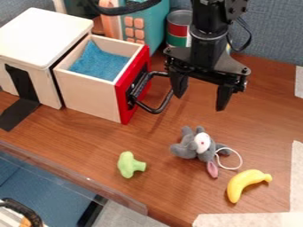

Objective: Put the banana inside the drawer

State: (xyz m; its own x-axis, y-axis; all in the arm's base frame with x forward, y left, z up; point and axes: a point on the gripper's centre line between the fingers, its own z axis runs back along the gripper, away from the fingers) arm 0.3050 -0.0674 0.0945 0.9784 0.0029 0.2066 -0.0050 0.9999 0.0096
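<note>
My gripper [200, 99] hangs open over the table at upper centre right, nothing between its fingers, its left finger close to the drawer's black handle. The yellow banana [244, 182] lies on the wood at the lower right, well in front of the gripper. At the left, the drawer [89, 94] stands pulled out of its white-topped box, with a red front and a blue cloth lining inside. No banana is in it.
A grey plush mouse [198, 145] lies between gripper and banana, its string loop near the banana. A green broccoli-like toy [128, 165] rests in front of the drawer. Behind stand a can [179, 29] and a teal toy [152, 24]. The table's front edge [77, 170] runs along the lower left.
</note>
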